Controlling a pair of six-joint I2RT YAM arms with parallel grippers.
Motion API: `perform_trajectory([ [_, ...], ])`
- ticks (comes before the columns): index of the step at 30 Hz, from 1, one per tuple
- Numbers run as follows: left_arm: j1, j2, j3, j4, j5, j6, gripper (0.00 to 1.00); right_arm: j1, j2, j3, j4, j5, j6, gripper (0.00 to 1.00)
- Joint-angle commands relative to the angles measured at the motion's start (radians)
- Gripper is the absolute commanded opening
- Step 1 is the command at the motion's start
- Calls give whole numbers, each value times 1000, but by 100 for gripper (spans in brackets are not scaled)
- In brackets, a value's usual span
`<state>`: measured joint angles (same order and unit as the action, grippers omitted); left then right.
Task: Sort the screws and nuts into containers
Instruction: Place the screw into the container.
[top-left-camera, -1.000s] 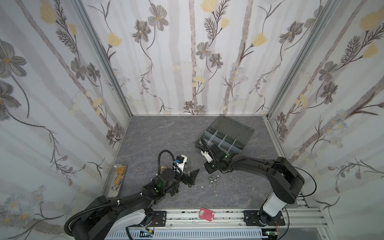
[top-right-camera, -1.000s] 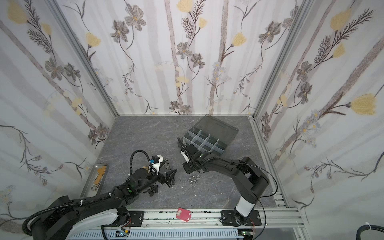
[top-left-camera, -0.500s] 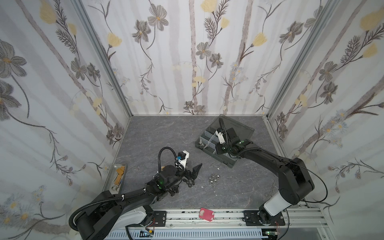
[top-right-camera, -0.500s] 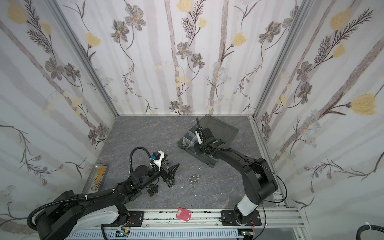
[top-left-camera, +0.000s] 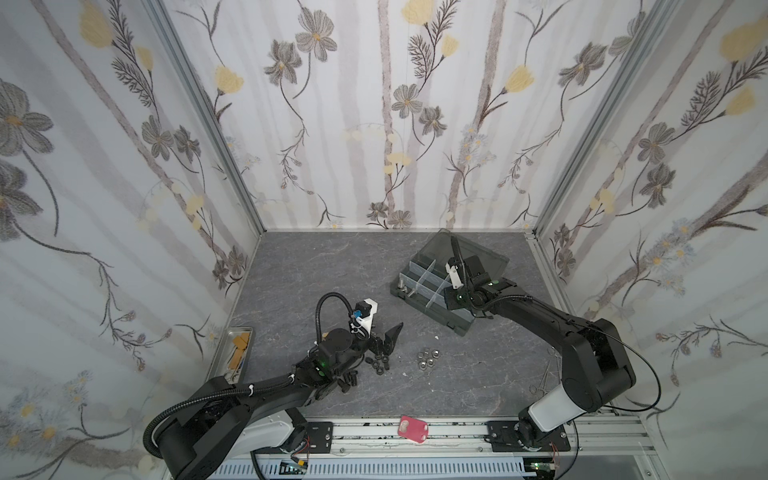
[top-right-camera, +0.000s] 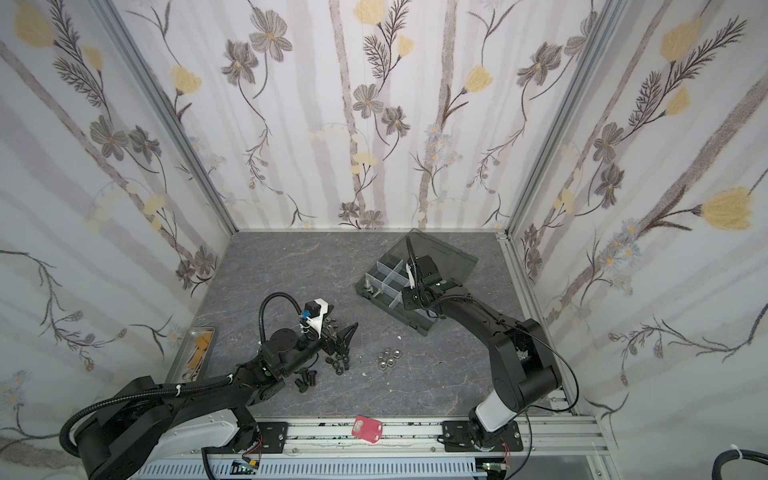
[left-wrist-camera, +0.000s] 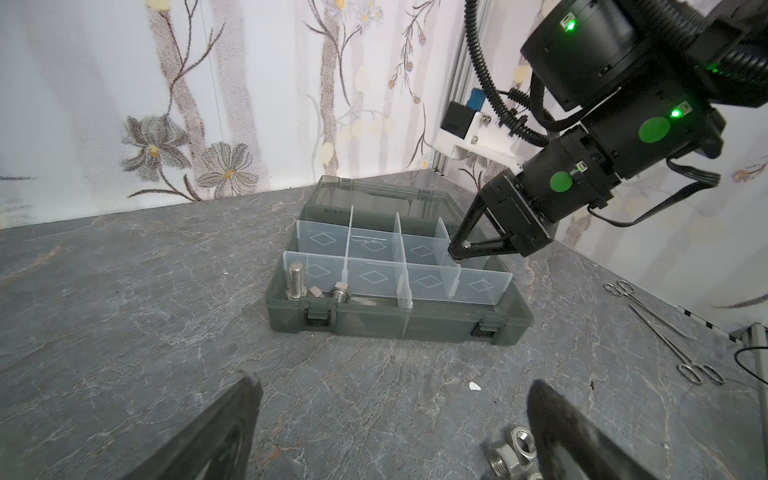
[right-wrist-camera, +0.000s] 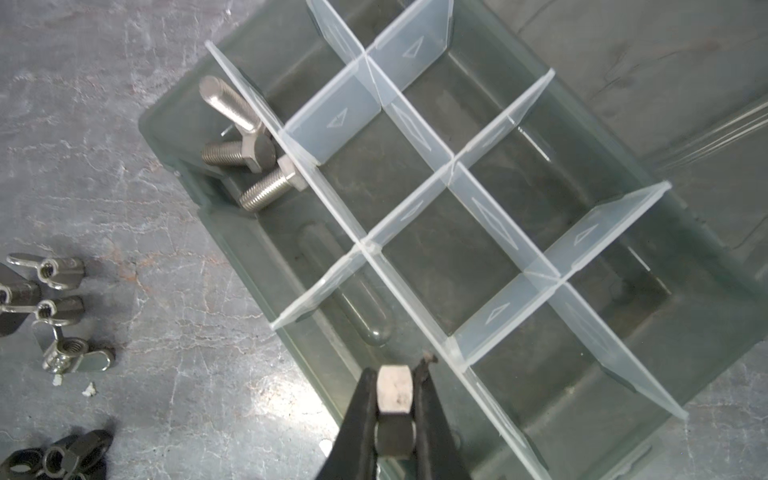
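Observation:
My right gripper (right-wrist-camera: 397, 368) is shut on a silver nut (right-wrist-camera: 395, 390) and hangs over the open dark grey organizer box (right-wrist-camera: 232, 232), above a near-edge container. From the left wrist its tips (left-wrist-camera: 455, 251) sit just over the dividers. Three silver screws (right-wrist-camera: 249, 145) lie in a corner cell. My left gripper (top-left-camera: 384, 343) is open and low over the table, empty, beside black nuts (top-left-camera: 380, 365) and black screws (top-left-camera: 349, 382). Several silver nuts (top-left-camera: 428, 358) lie to its right, also next to one finger (left-wrist-camera: 582, 436).
The box's smoky lid (top-left-camera: 478, 253) lies open toward the back wall. Silver wing nuts (right-wrist-camera: 62, 307) lie left of the box. A steel tray (top-left-camera: 239, 349) sits at the left wall, forceps (left-wrist-camera: 665, 332) at the right edge, a red item (top-left-camera: 412, 428) on the front rail.
My right arm has swung from the silver nuts on the table up and back over the box, carrying a nut. My left gripper has moved only slightly, staying open.

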<state>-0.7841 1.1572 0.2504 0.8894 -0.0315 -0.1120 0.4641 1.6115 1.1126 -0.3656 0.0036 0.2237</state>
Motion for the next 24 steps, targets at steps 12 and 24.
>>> perform_trajectory([
  [12,32,-24,-28,78,-57,-55,100,-8,209,217,51,4,-29,11],
  [24,48,-10,-31,64,-65,-62,100,-72,258,221,36,20,28,11],
])
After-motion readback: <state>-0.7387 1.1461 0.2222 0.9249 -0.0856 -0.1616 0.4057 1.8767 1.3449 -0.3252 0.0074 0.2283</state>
